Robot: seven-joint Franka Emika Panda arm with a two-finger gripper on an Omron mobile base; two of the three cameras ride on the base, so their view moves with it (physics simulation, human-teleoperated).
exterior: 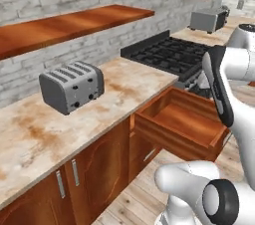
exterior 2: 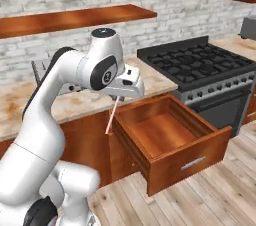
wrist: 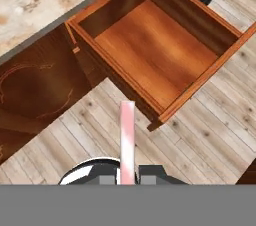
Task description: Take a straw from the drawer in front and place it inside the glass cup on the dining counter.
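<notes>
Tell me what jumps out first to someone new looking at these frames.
The drawer, pulled wide open below the marble worktop and left of the black stove, with its floor bare. Next, the gripper raised over the drawer's left edge, shut on the thin pink straw that hangs down from it. A grey toaster stands on the worktop.

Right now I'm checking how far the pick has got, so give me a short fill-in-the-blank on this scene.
1. The jaws are shut on the ____.
2. The drawer stands pulled ____.
3. On the marble worktop left of the drawer sits a grey ____.
4. The straw hangs from the gripper beside the drawer's ____ side.

Missing: straw; open; toaster; left
</notes>
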